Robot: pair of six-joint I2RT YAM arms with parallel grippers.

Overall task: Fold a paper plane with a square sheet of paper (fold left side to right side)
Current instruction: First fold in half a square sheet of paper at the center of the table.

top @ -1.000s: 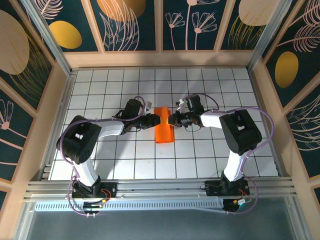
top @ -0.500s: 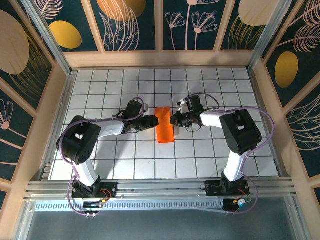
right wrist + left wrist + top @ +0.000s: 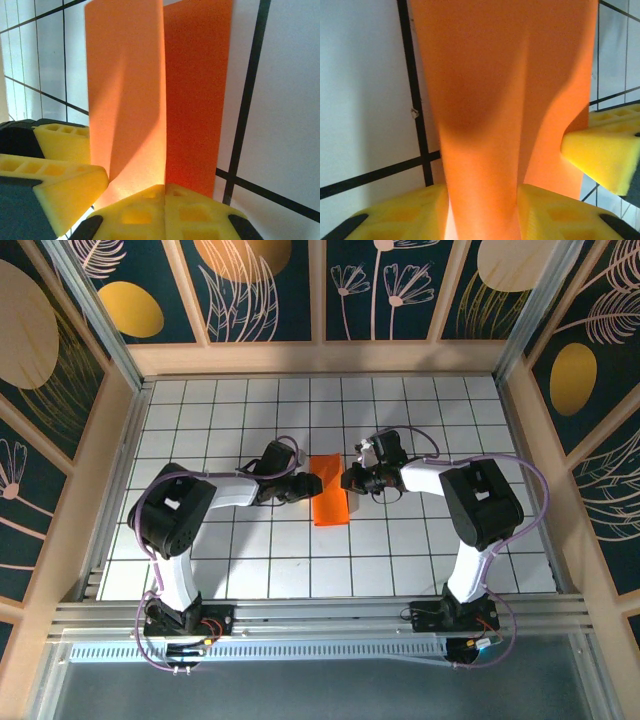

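Paper [image 3: 330,492], already folded into a narrow orange strip, is lying mid-table [image 3: 400,560] between the two grippers. Its long axis is running away from the arm bases with a slight tilt. Left gripper [image 3: 308,486] is reaching in at the strip's left long edge. Right gripper [image 3: 348,480] is meeting the right long edge, directly opposite.

In the right wrist view, the right pads [image 3: 145,212] are pressing together with the paper's crease rising from their seam, so this gripper is pinching the sheet. Both panels are standing up from the crease.

In the left wrist view, the left pads [image 3: 400,215] are sitting narrowly on either side of a raised band of paper; whether they are clamping it cannot be told.

Judgement: both arms are about equally near, but a left-to-right fold is calling for the left gripper to carry its edge across the long axis towards the right gripper, which is anchoring that side.
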